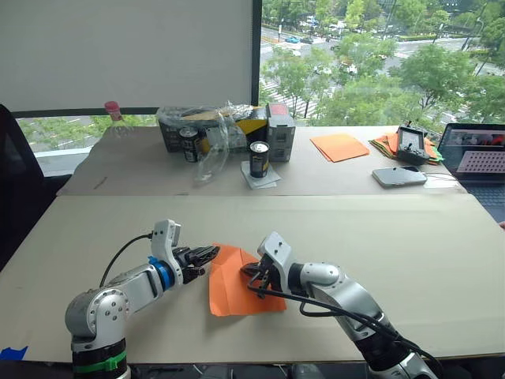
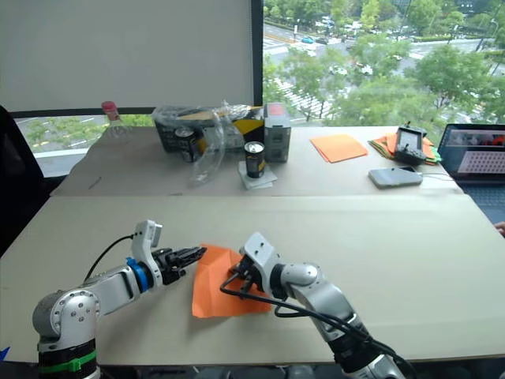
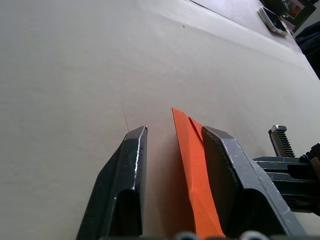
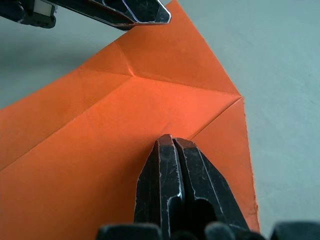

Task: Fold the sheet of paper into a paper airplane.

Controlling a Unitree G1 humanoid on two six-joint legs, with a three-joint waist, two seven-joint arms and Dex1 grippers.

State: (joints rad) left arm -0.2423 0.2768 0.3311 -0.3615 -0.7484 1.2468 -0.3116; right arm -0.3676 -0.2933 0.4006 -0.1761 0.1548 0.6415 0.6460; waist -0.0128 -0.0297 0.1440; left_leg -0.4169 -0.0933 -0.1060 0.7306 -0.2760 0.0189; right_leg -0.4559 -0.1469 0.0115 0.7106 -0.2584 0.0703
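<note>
Sheet of paper: the bright-orange sheet of paper is laid flat on the near part of the bench, between the two arms. Crease lines are seen on it, and one corner is folded over.
Left jaws: the left gripper is held at the far left corner of the sheet. Its jaws are apart, and a raised edge of the orange paper is seen between them, close to one finger.
Right jaws: the right gripper is set down on the right part of the sheet. Its jaws are pressed together, tips on the paper.
Far bench: a dark can, a smooth orange sheet, a phone and a laptop are seen well apart from the folded sheet.
</note>
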